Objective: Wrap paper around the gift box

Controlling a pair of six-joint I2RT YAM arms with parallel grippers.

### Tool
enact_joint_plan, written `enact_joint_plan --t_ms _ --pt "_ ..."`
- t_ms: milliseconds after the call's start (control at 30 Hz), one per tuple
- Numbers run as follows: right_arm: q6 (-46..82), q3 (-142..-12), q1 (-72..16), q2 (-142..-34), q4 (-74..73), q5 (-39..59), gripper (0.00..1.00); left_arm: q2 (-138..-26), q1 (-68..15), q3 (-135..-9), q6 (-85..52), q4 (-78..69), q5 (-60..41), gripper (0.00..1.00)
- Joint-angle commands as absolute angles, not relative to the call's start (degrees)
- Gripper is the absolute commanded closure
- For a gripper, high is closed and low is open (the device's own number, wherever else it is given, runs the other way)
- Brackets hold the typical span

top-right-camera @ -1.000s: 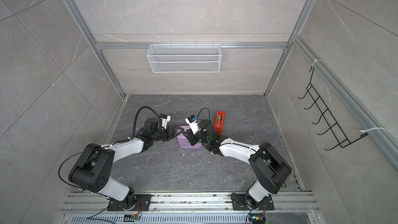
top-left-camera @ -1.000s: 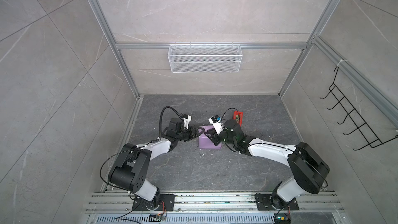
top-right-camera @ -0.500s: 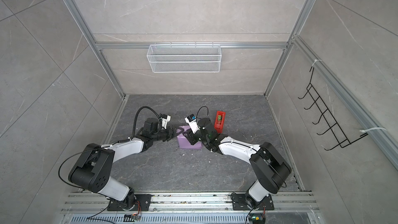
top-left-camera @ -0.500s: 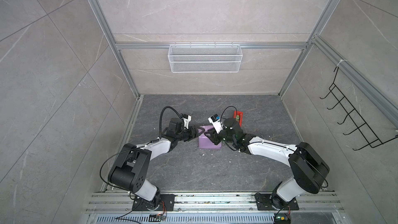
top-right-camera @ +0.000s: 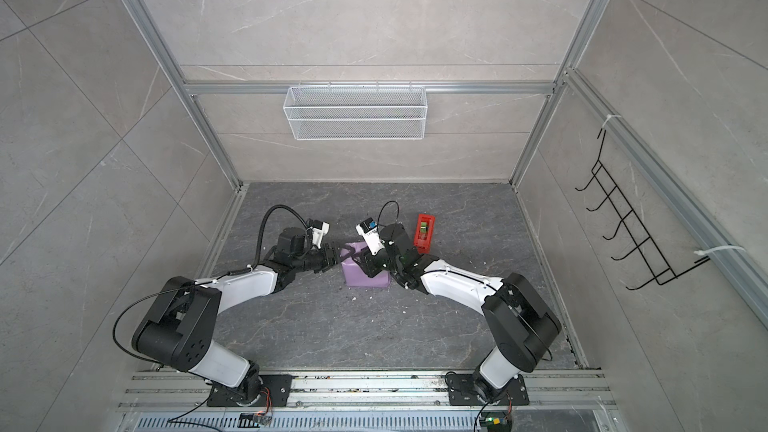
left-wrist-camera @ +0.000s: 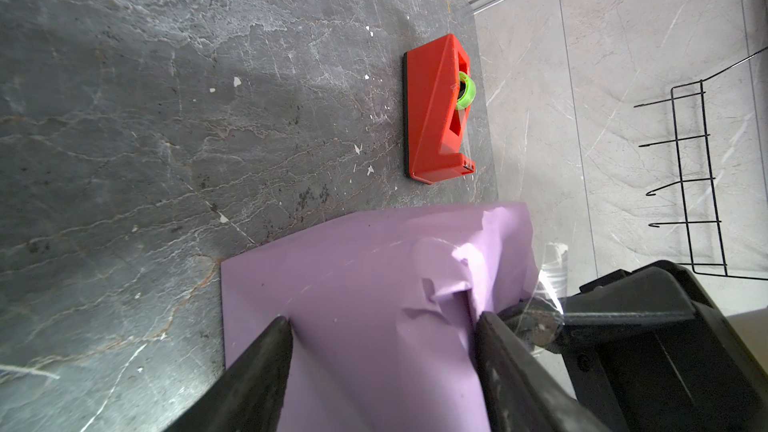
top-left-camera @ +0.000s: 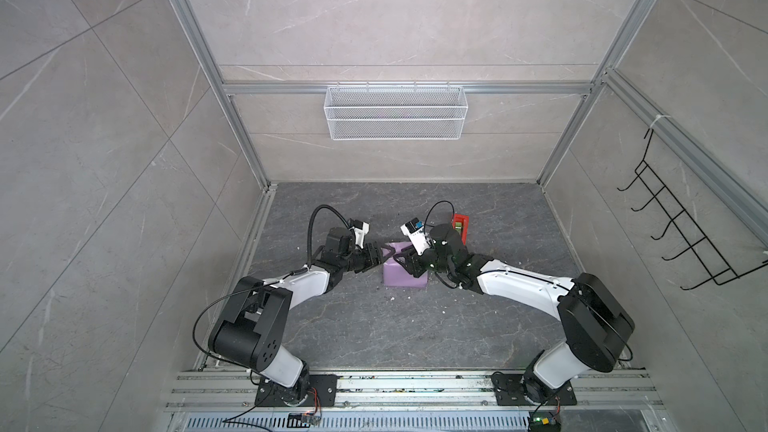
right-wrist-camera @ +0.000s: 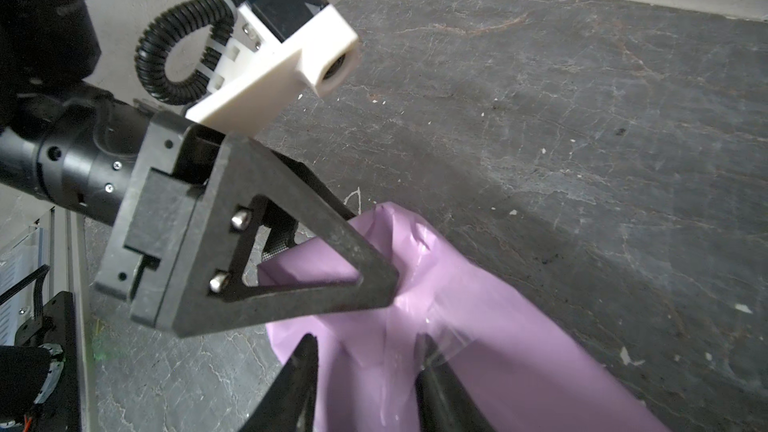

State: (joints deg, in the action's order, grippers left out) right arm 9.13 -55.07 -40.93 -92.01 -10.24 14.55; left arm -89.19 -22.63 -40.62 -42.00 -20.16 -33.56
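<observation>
Beneath both arms, tabletop [top-left-camera: 374, 326]: dark grey veined slab strewn with small pale flecks.
Paper [top-left-camera: 401, 278]: lilac side outward, closed round the gift box in a low block lying flat at mid-tabletop, between the two arms.
Gift box: wholly covered; none of its own surface shows.
Orientation: wrapped outline near square in both top views, so no long axis can be told; the creased, folded end faces the left arm.
Tape dispenser [left-wrist-camera: 432, 118]: red, beyond the right wrist, apart from the paper, long axis running front to back.
Left end effector [left-wrist-camera: 382, 320]: holding the wrapped box, the folded end gripped between its fingers.
Right end effector [right-wrist-camera: 366, 338]: released, fingers apart over the paper's upper face, clasping nothing.
Clear tape [right-wrist-camera: 444, 326]: short strip on the paper, beside one right fingertip.
</observation>
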Motion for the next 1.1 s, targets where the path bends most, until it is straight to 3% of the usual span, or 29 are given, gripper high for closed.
enact_joint_plan --t_ms 0,667,900,1067 --pt "7.75 -56.59 -39.75 -93.43 -7.83 13.43 0.57 -91.05 -23.12 -38.16 -40.08 -12.04 -32.39 0.30" --pt "7.80 -60.29 -36.45 -92.44 -6.68 14.67 0.54 -90.83 -23.12 -38.08 -40.16 -12.03 -32.48 0.30" --pt "7.08 -59.37 -34.54 -86.38 -3.61 14.40 0.54 -90.88 -23.12 -38.19 -40.25 -12.04 -32.52 0.30" --pt "9.66 -56.55 -35.53 -82.59 -2.62 18.53 0.59 -90.60 -23.12 -38.13 -40.26 -12.04 -32.49 0.30"
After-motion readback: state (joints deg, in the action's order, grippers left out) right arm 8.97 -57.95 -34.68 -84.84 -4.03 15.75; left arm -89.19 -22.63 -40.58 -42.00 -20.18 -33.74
